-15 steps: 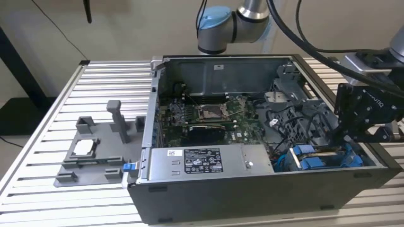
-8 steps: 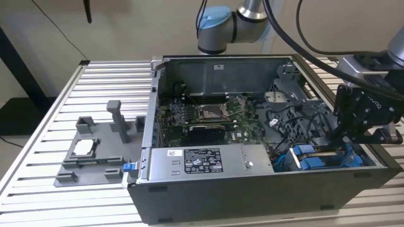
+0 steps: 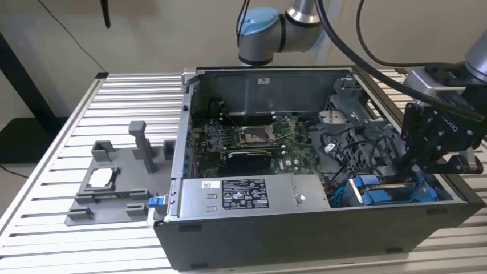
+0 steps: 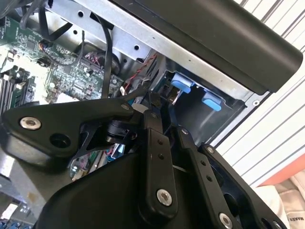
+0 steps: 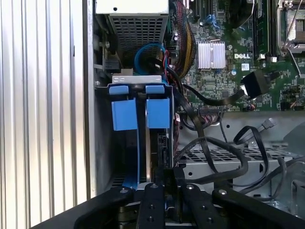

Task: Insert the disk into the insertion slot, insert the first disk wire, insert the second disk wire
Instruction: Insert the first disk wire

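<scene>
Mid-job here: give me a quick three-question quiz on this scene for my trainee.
1. True or false: the gripper is at the insertion slot, the cage with blue parts inside.
2. What sits in the case on the exterior view's left of that slot? A) labelled power-supply box B) keyboard C) monitor
3. Fill in: the grey fixture stands on the table on the exterior view's ____ of the case.
Key: 1 true; 2 A; 3 left.
</scene>
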